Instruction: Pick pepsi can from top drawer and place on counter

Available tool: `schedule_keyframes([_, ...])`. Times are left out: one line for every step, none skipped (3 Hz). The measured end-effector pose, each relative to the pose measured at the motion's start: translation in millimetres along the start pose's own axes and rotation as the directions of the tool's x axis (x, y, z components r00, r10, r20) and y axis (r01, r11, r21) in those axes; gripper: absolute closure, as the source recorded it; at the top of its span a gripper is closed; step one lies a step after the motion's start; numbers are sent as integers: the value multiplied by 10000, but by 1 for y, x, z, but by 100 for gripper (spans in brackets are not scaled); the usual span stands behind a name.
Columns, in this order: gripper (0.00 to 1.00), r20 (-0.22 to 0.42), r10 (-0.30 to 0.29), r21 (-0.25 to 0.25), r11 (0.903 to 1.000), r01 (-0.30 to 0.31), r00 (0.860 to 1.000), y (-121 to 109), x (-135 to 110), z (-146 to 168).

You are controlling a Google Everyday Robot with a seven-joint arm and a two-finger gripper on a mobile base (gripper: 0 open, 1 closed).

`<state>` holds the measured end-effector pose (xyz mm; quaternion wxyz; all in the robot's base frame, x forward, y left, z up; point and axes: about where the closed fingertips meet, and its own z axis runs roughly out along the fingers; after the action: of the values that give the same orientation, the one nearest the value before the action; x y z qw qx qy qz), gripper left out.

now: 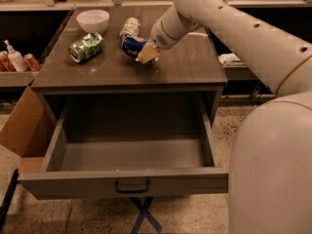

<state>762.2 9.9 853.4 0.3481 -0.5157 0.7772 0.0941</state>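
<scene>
The pepsi can (131,45), dark blue and lying tilted on its side, is at the back middle of the counter (185,67). My gripper (146,54) comes in from the upper right and is opening at the can's right end. I cannot tell whether the can rests on the counter or hangs just above it. The top drawer (124,184) is pulled fully open below the counter, and its inside shows nothing in it.
A green patterned can (87,47) lies on the counter's left. A pale can (129,27) and a white bowl (93,19) sit at the back. A cardboard box (24,126) stands left of the drawer. A side shelf (14,77) holds a bottle and red cans. My pale body (273,169) fills the right.
</scene>
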Motion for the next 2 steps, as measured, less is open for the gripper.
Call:
schedule_keyframes([5, 11, 135, -73, 9999, -135, 9999, 0, 2, 4])
schedule_keyframes([0, 27, 177, -100, 9998, -177, 9998, 0, 2, 6])
